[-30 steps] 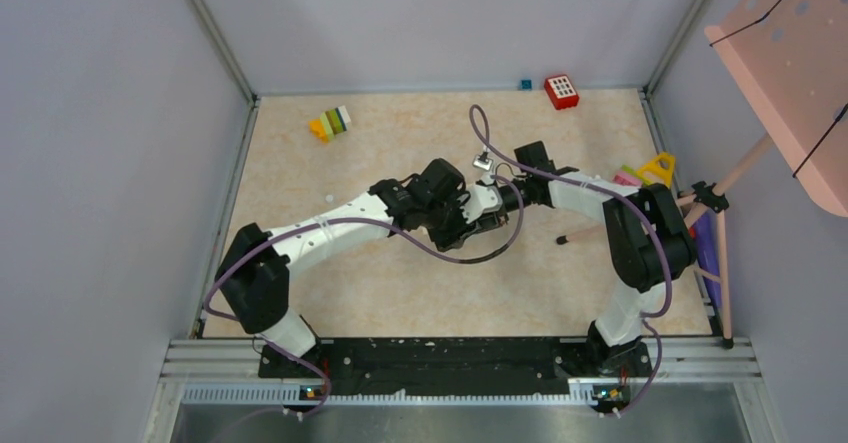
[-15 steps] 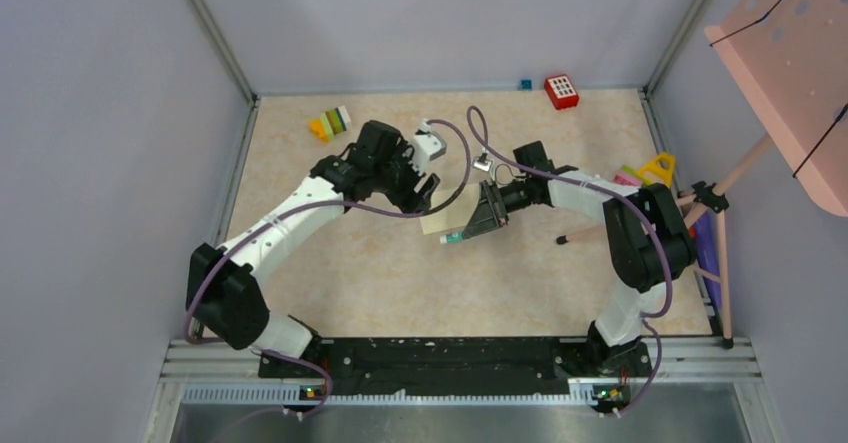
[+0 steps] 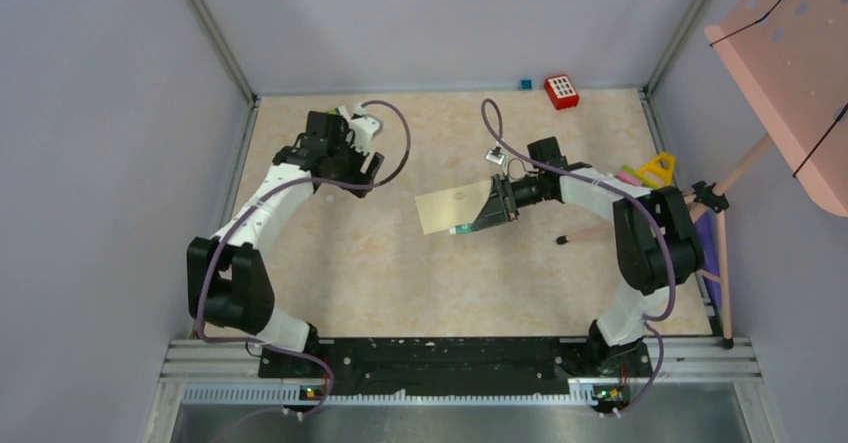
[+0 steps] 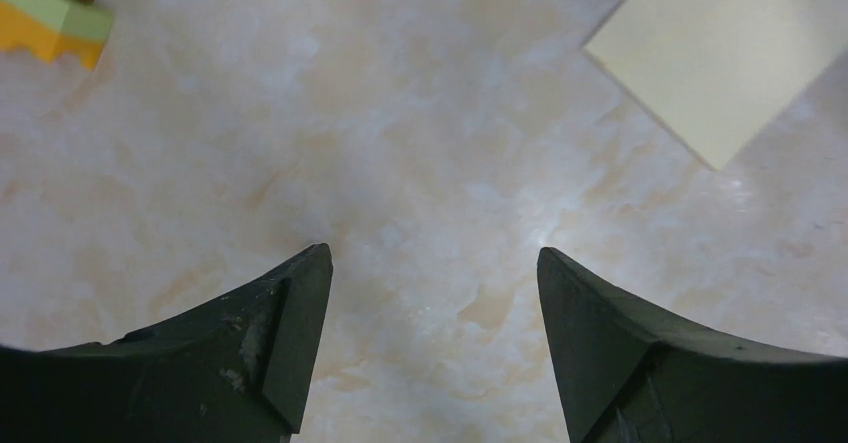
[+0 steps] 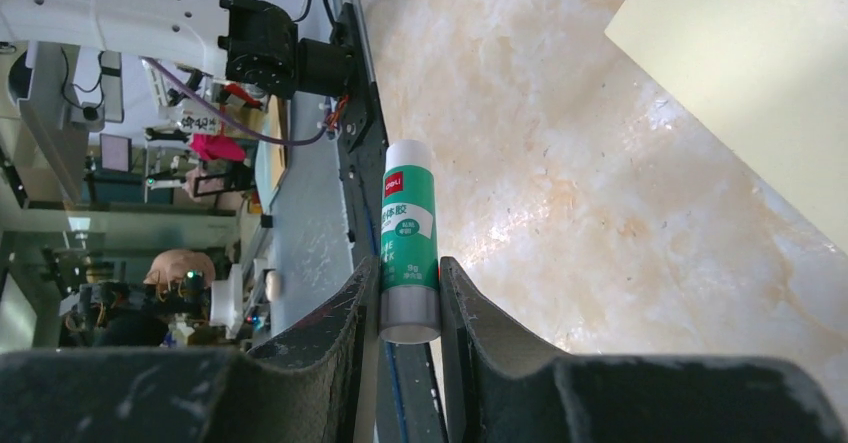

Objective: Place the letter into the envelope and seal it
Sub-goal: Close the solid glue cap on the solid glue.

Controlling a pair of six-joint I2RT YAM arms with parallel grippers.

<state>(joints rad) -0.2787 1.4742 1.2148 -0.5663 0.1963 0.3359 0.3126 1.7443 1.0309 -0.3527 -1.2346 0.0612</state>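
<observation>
envelope free on the table, glue stick in the right gripper

the envelope [image 3: 455, 209] lies flat near the centre of the table [image 3: 330, 263], plain face up. we see no letter outside it and cannot tell whether one is inside, nor how the flap lies.

at the envelope's 5 o'clock edge is the glue stick [image 5: 408, 243], clamped by its base between the narrowly set jaws of the right gripper [image 5: 410, 268], which stands at the envelope's 3 o'clock. the white end pointing away from the jaws is the uncapped glue end.

the left gripper [image 4: 432, 253] hangs at the envelope's 10 o'clock, well apart from it, jaws spread wide and holding nothing. toy blocks [image 4: 50, 8] lie just beyond it.

faults we judge possible:
- nothing pins the envelope, so a glue stroke may drag or turn it.
- the stick is held only near its base, so side load may tilt it in the jaws.
</observation>
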